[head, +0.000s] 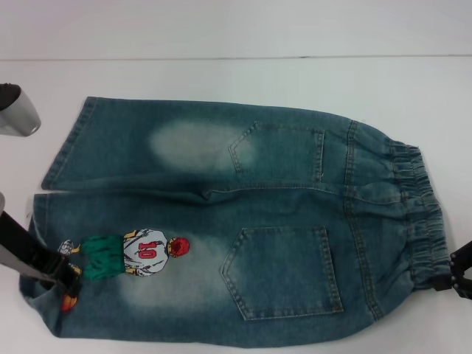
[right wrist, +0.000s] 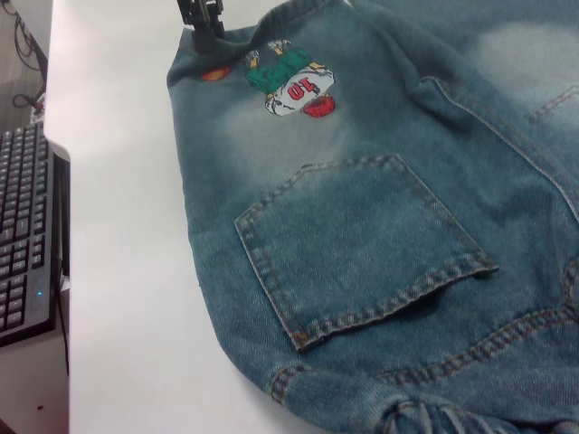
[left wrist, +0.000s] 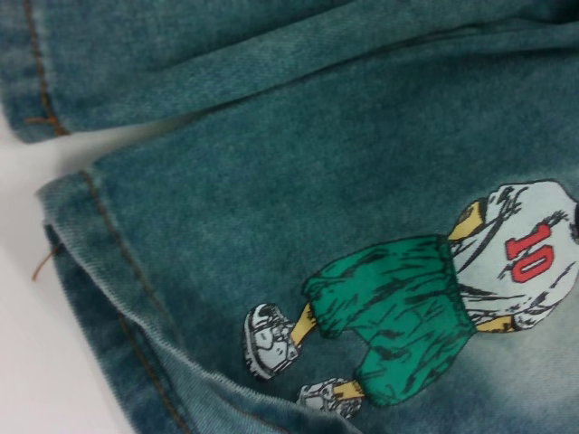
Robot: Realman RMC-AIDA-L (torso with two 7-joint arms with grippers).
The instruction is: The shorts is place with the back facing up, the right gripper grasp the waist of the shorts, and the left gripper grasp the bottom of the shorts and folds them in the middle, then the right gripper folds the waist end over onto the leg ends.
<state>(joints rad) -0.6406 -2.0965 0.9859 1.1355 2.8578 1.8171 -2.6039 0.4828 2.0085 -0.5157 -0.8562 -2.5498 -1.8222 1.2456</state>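
Shorts (head: 221, 228) flat on counter (head: 236, 81), back up. Left gripper (head: 65, 279) jaws slightly open at patched leg hem (head: 44, 291); right gripper (head: 461, 274) at waistband (head: 417, 214), jaw state unclear. Risk: single-layer pinch, lopsided fold.

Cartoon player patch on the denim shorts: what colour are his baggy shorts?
Green with black streaks, on the cartoon player patch; clearest in the left wrist view.

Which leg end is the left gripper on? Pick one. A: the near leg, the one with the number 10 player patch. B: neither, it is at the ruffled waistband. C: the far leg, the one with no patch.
A: in the head view the left gripper sits on the hem corner of the shorts, just past the player patch.
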